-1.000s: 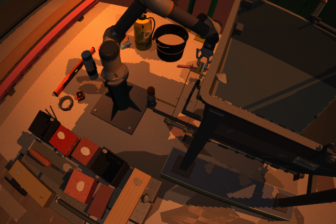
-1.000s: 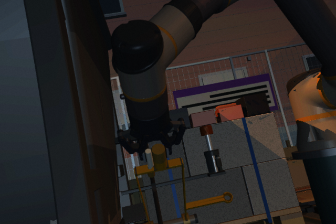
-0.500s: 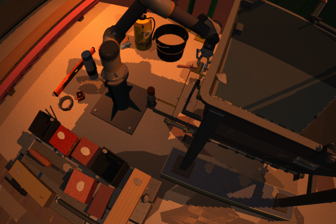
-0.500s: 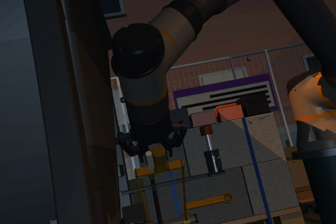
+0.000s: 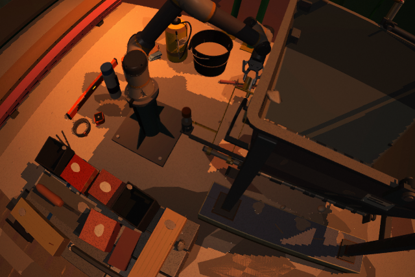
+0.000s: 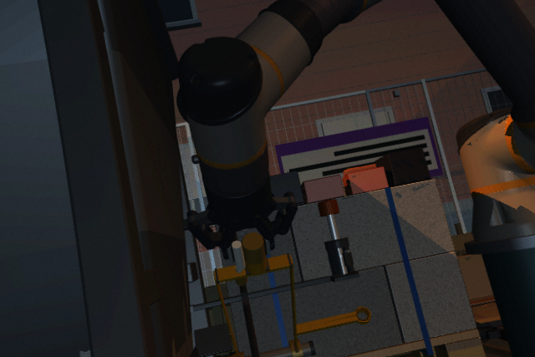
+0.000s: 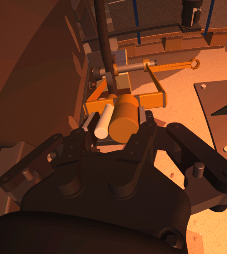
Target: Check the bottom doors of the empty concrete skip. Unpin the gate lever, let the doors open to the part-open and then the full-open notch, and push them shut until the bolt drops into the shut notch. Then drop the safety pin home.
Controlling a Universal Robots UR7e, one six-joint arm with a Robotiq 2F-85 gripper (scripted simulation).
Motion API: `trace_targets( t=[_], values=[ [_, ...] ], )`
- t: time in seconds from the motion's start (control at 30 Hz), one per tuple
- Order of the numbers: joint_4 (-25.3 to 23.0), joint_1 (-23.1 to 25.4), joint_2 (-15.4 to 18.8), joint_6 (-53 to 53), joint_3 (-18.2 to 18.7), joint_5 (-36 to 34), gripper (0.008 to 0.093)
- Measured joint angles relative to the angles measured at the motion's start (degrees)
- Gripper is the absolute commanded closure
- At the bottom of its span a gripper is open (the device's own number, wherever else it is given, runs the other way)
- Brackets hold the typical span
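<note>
The orange cylindrical grip (image 7: 124, 117) (image 6: 253, 252) (image 5: 248, 83) of the gate lever stands at the top of the yellow lever frame (image 7: 128, 100) (image 6: 255, 263), close against the brown wall of the concrete skip (image 5: 335, 76). I hold this grip in my gripper (image 7: 116, 118) (image 6: 242, 249) (image 5: 250, 80), fingers closed on it from above. A short white peg (image 7: 103, 120) (image 6: 237, 253) sits beside the grip, between my fingers. A red-capped safety pin (image 6: 332, 223) (image 5: 186, 118) stands upright in its dark holder, apart from the lever.
The skip on its dark legs (image 5: 244, 170) fills the right side. A black bucket (image 5: 210, 52), a yellow canister (image 5: 176, 41) and the robot's base plate (image 5: 147, 136) lie nearby. A yellow spanner-shaped arm is joined to the lever frame. Blocks and boxes (image 5: 90, 200) crowd the near corner.
</note>
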Motion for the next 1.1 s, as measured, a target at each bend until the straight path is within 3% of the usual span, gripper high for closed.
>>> trace_targets(
  t=[0.3, 1.1],
  values=[
    [0.14, -0.34, 0.15, -0.07, 0.11, -0.38, 0.0154],
    [0.28, -0.32, 0.18, -0.05, 0.13, -0.32, 0.0154]
  ],
)
